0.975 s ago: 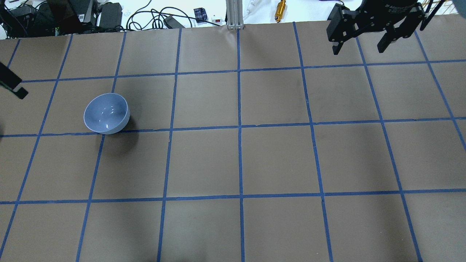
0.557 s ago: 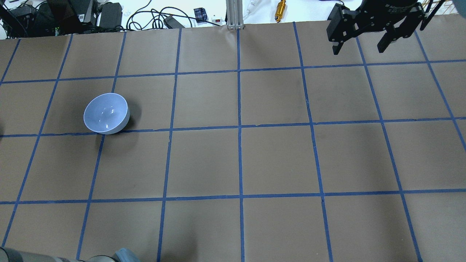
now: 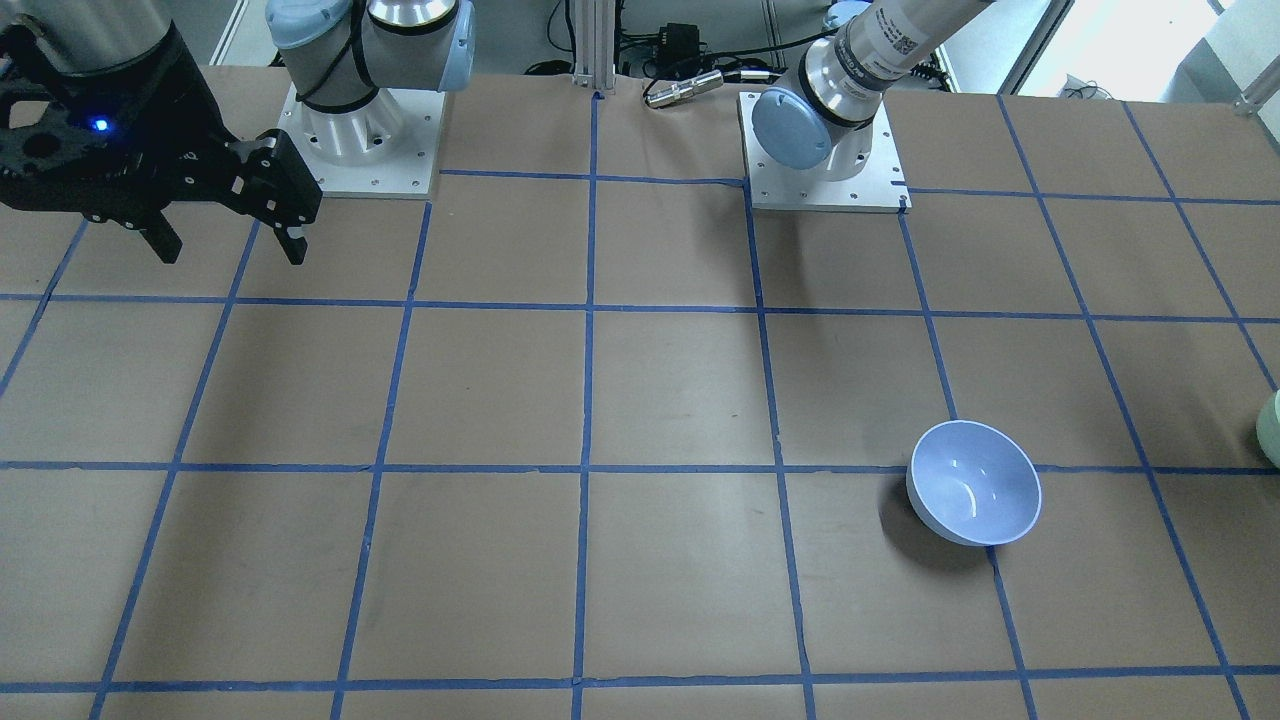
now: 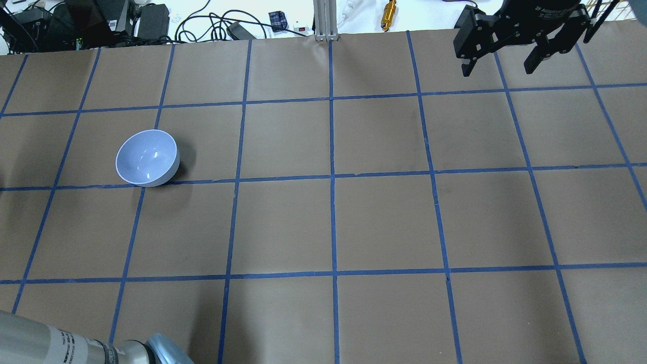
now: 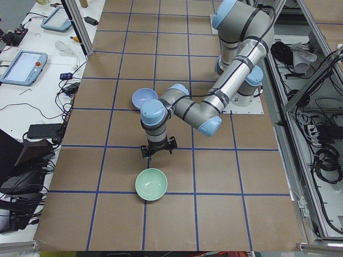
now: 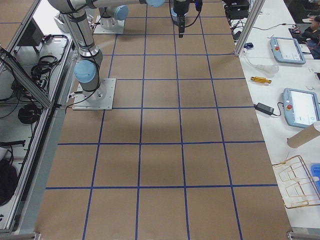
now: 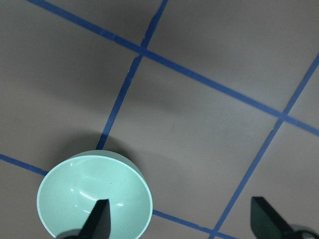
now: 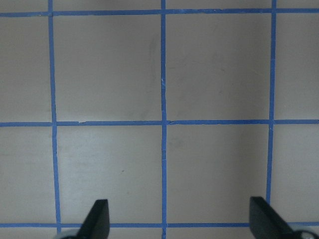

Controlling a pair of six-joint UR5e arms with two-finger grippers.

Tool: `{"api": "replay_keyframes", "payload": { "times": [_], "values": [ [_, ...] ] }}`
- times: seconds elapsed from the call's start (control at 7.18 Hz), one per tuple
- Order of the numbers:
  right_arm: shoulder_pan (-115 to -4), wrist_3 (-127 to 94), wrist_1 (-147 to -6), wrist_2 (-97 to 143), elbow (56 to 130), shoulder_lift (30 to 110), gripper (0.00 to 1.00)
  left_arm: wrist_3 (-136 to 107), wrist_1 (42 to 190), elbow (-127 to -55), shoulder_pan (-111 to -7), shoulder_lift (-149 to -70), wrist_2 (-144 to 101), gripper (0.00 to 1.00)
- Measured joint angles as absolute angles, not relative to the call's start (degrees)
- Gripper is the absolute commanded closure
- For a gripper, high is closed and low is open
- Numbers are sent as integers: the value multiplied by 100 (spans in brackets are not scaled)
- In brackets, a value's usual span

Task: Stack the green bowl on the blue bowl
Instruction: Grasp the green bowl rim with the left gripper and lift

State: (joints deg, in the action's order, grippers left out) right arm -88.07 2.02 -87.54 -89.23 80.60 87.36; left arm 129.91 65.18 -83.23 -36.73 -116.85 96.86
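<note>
The green bowl (image 5: 151, 183) stands upright on the table near its left end; it also shows in the left wrist view (image 7: 94, 195) and at the front-facing view's right edge (image 3: 1272, 428). The blue bowl (image 4: 147, 157) stands upright and empty a couple of grid squares away (image 3: 975, 482) (image 5: 144, 98). My left gripper (image 7: 182, 219) is open and empty, hovering just beside the green bowl (image 5: 157, 154), one finger over its rim. My right gripper (image 4: 498, 68) is open and empty, high over the far right corner (image 3: 232, 250).
The table (image 4: 384, 222) is brown paper with a blue tape grid. My left forearm (image 4: 76, 344) crosses the overhead view's bottom left corner. Cables and boxes (image 4: 151, 20) lie beyond the far edge. The arm bases (image 3: 825, 150) stand at the robot's side.
My left gripper's tip has left the overhead view's left edge and the left forearm has come in at the bottom left. The blue bowl and my right gripper have not moved.
</note>
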Motion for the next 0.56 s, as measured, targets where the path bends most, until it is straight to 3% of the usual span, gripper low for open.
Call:
{"api": "replay_keyframes", "payload": {
  "times": [0.56],
  "values": [
    [-8807, 202, -8754, -8922, 8059, 8744, 0, 14723, 5801, -8243, -3001, -12623, 9022, 3]
  ]
}}
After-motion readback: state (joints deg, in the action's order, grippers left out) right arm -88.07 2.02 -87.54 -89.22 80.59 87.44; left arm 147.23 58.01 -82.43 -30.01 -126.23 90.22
